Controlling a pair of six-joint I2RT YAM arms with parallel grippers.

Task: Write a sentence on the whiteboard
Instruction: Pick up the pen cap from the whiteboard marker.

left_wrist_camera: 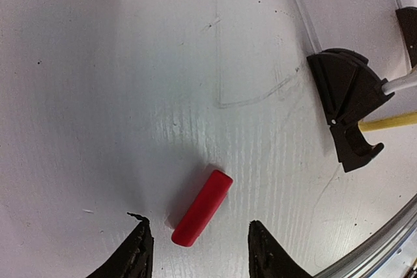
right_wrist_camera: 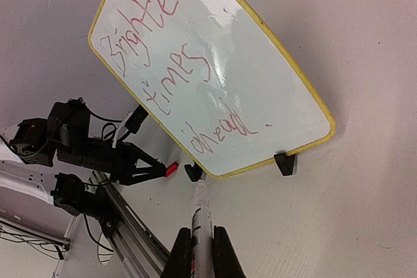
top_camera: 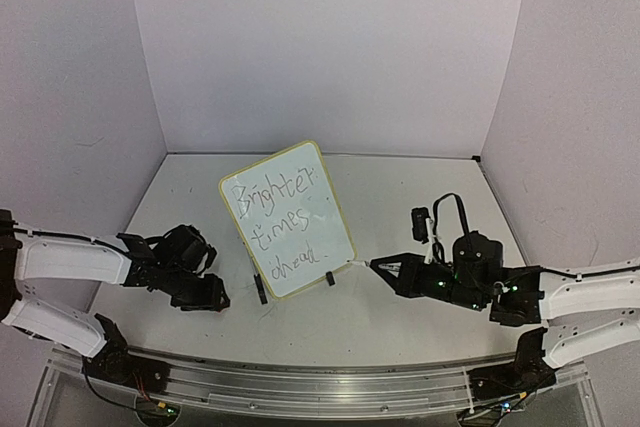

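- The left wrist view cut off the black fingers of the left gripper (left_wrist_camera: 199,229). They were spread, with a small red plastic marker cap (left_wrist_camera: 202,208) lying on the white table (left_wrist_camera: 130,96) between them.
- The right gripper (right_wrist_camera: 201,245) pinched a slim white marker pen (right_wrist_camera: 201,216), its barrel mostly hidden. Whether the tip touched the yellow rim could not be told.
- The handwritten sentence (right_wrist_camera: 176,73) read "Brighter times ahead." in three lines — reddish from the right wrist, dark from above.
- The small rectangular yellow-rimmed whiteboard (right_wrist_camera: 260,89) stood mid-table on two black feet, leaning back, between the arms.

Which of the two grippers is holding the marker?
The right gripper, shut on the marker; the left gripper is open, with only a red cap lying between its fingertips.
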